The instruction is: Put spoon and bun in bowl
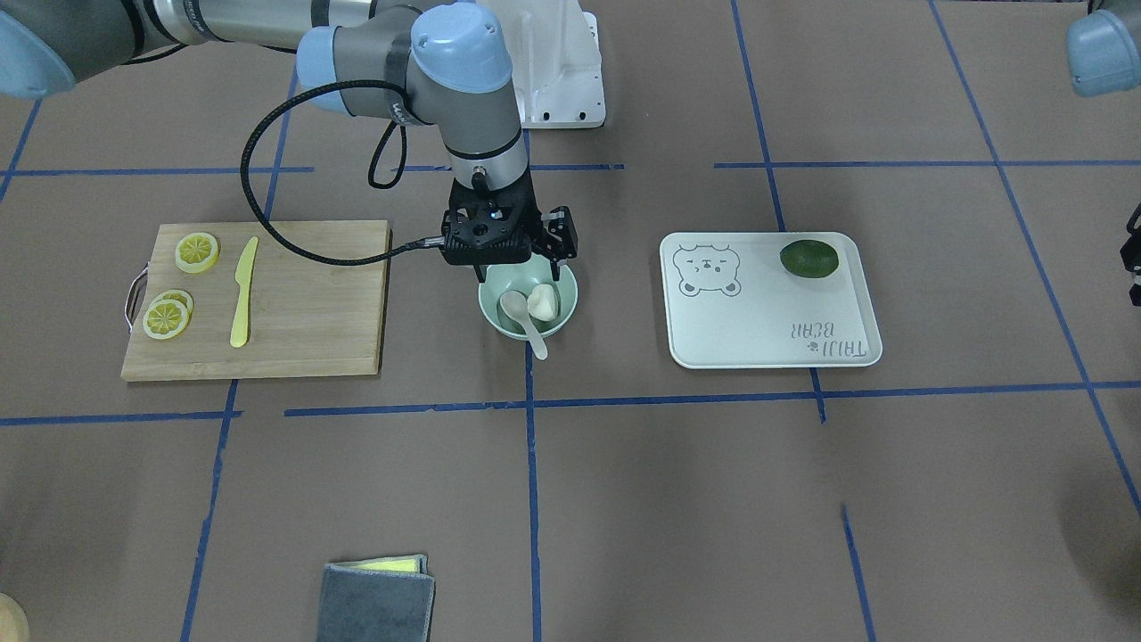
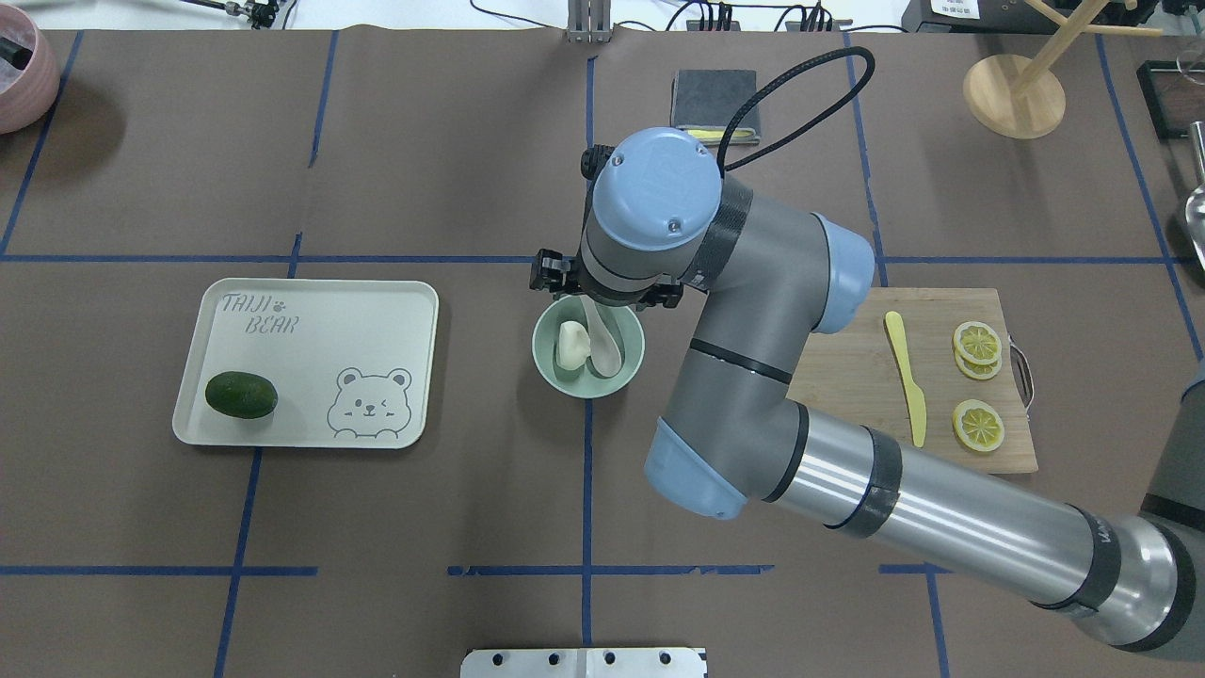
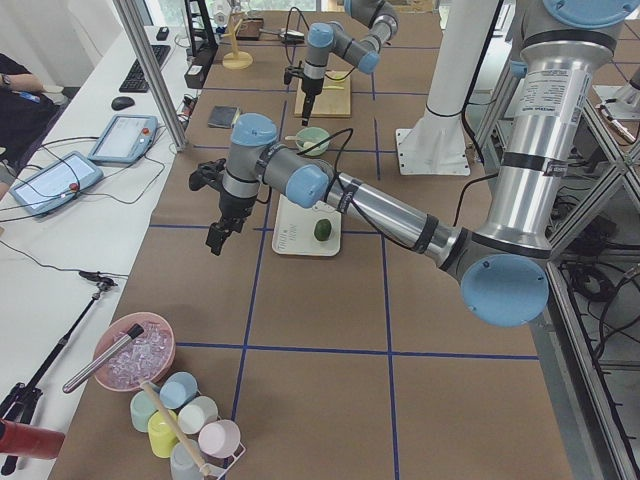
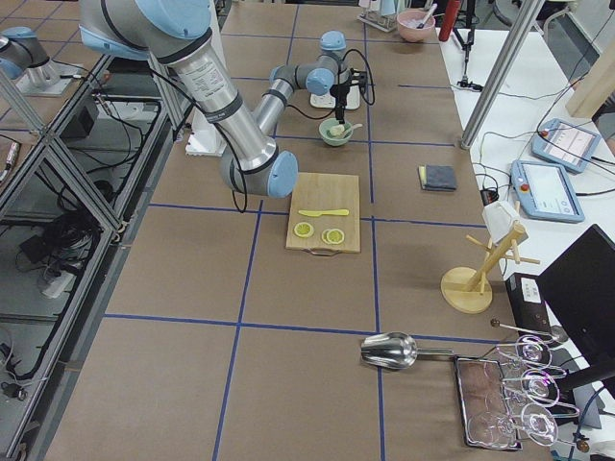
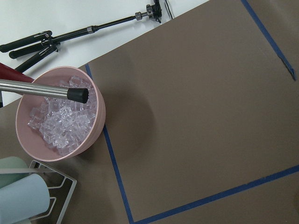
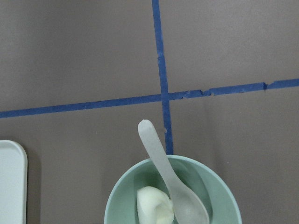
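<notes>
Off-white translucent spoon and white pleated bun lie in the round mint-green bowl mid-counter. Right jaws gape empty; left jaws: open, empty.

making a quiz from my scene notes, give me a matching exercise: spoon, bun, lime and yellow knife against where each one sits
Things
1. spoon
2. bun
3. lime
4. yellow knife

Places
a. flat on the wooden cutting board
b. wholly inside the bowl
c. on the bear tray
d. scoop in the bowl, handle out over its rim

Pairs: 1-d, 2-b, 3-c, 4-a
</notes>
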You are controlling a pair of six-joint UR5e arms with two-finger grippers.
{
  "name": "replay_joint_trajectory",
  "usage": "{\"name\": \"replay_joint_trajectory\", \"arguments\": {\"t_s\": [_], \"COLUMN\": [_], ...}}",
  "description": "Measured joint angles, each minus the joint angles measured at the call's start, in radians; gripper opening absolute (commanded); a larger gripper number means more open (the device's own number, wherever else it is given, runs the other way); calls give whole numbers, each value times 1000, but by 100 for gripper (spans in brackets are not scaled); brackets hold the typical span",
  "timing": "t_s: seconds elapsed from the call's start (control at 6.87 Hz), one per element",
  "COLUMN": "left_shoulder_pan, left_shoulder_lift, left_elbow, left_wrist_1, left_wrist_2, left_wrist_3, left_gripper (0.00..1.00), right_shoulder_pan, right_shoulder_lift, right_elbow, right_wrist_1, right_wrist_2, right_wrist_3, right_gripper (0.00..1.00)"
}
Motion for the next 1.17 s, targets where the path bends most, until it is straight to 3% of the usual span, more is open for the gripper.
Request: {"name": "replay_joint_trajectory", "arguments": {"t_s": [0.44,0.73,1.02,1.17], "left_shoulder_pan": [-41,-95,-138,-146], "left_shoulder_lift": [58,102,116,131], "left_elbow": [3,14,21,35], "left_wrist_1": [12,65,149,161], "left_wrist_2": [-95,-150,-173,-186], "left_wrist_3": [13,110,195,206], "left_gripper": [100,100,100,100], "right_shoulder_pan": [149,322,547,676], "right_shoulder_lift": [-194,-393,-597,-687], "right_elbow": [226,376,409,381], "right_wrist_1": [-127,-164,-161,-161], "right_wrist_2": [100,261,440,508], "right_wrist_3": [-206,-428,-751,-964], "right_gripper": [100,100,100,100]}}
